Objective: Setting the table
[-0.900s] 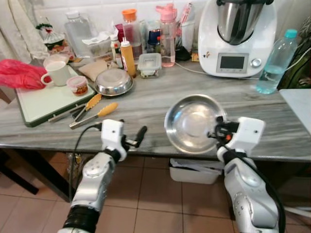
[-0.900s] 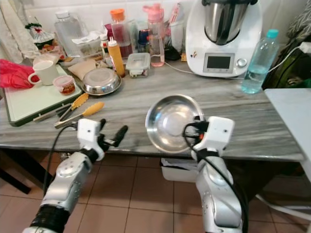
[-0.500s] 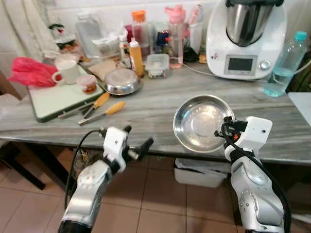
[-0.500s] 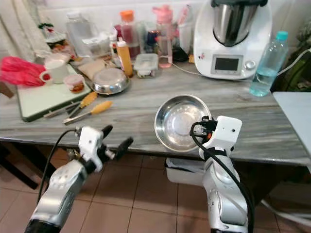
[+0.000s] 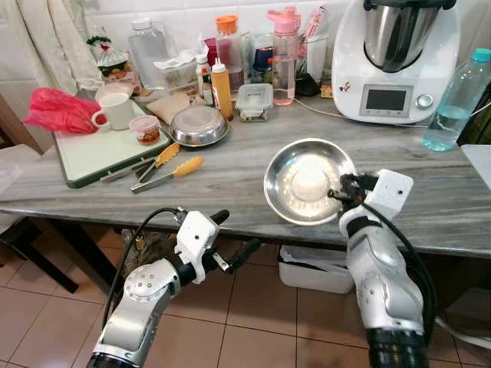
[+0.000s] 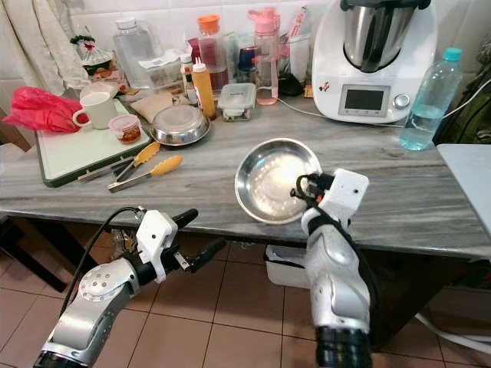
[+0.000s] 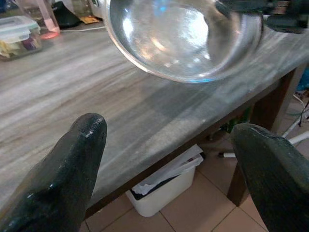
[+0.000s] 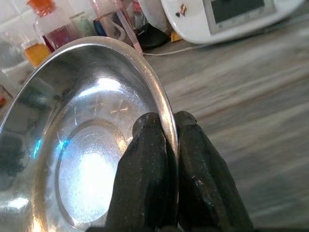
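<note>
The 2 head eyes look down over the table (image 5: 230, 165); both wrist views closely share the steel bowl (image 8: 87, 159).

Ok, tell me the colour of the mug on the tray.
The mug is white, clearest in the left eye view.

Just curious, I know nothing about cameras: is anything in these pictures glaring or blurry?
Right wrist view: bright glare inside the steel bowl, bottles behind soft. Left wrist view: left end effector fingers blurred up close, bowl shiny. Head views: sharp, evenly lit, a white glint in the bowl.
</note>
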Controlling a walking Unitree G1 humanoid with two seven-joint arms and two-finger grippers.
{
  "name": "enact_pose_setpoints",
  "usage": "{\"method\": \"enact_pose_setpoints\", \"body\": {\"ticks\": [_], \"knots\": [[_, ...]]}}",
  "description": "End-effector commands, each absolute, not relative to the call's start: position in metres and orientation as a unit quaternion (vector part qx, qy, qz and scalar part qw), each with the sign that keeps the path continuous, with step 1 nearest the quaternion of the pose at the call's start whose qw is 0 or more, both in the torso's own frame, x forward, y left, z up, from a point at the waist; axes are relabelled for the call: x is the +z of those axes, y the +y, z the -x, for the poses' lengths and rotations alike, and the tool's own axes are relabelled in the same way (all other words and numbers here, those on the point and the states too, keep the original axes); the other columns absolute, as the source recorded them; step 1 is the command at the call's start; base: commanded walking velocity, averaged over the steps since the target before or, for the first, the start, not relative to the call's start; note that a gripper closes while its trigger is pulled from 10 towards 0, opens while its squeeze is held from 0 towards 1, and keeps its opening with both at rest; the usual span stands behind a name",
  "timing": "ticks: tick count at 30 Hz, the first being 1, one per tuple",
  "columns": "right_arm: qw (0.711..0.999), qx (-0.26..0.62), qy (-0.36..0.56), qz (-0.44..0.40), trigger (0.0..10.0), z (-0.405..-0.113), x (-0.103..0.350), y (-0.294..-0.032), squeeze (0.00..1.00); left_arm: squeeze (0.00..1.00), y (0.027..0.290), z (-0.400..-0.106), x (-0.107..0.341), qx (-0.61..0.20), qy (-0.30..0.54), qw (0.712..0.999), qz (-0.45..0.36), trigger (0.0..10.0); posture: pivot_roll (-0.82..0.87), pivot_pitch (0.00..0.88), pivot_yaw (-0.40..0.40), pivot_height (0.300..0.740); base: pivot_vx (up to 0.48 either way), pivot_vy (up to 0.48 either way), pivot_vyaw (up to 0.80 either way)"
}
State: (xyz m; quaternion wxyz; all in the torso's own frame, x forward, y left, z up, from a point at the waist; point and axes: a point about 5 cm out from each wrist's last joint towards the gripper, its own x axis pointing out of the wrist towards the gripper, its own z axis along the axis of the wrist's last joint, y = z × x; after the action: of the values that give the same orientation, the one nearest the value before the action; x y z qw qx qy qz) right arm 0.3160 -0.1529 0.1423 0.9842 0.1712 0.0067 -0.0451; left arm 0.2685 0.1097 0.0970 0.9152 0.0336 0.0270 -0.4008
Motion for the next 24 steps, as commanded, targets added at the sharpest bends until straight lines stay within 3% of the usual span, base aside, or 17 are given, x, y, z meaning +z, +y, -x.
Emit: {"method": "enact_pose_setpoints", "body": {"ticks": [1, 11, 24], "knots": [[0.977, -0.046, 0.006, -0.209, 10.0, -0.322, 0.143, -0.149, 0.00, 0.00, 0.111, -0.272, 0.103, -0.401, 0.022, 0.915, -0.044, 10.0, -0.06, 0.000, 0.090, 0.740, 0.000, 0.000, 0.00], [0.967, -0.047, 0.052, -0.247, 10.0, -0.337, 0.130, -0.135, 0.00, 0.00, 0.113, -0.273, 0.106, -0.407, 0.025, 0.911, -0.056, 10.0, -0.05, 0.000, 0.087, 0.740, 0.000, 0.000, 0.00], [0.964, -0.093, 0.112, -0.223, 10.0, -0.336, 0.117, -0.148, 0.00, 0.00, 0.107, -0.275, 0.108, -0.409, 0.020, 0.911, -0.055, 10.0, -0.05, 0.000, 0.088, 0.740, 0.000, 0.000, 0.00]]}}
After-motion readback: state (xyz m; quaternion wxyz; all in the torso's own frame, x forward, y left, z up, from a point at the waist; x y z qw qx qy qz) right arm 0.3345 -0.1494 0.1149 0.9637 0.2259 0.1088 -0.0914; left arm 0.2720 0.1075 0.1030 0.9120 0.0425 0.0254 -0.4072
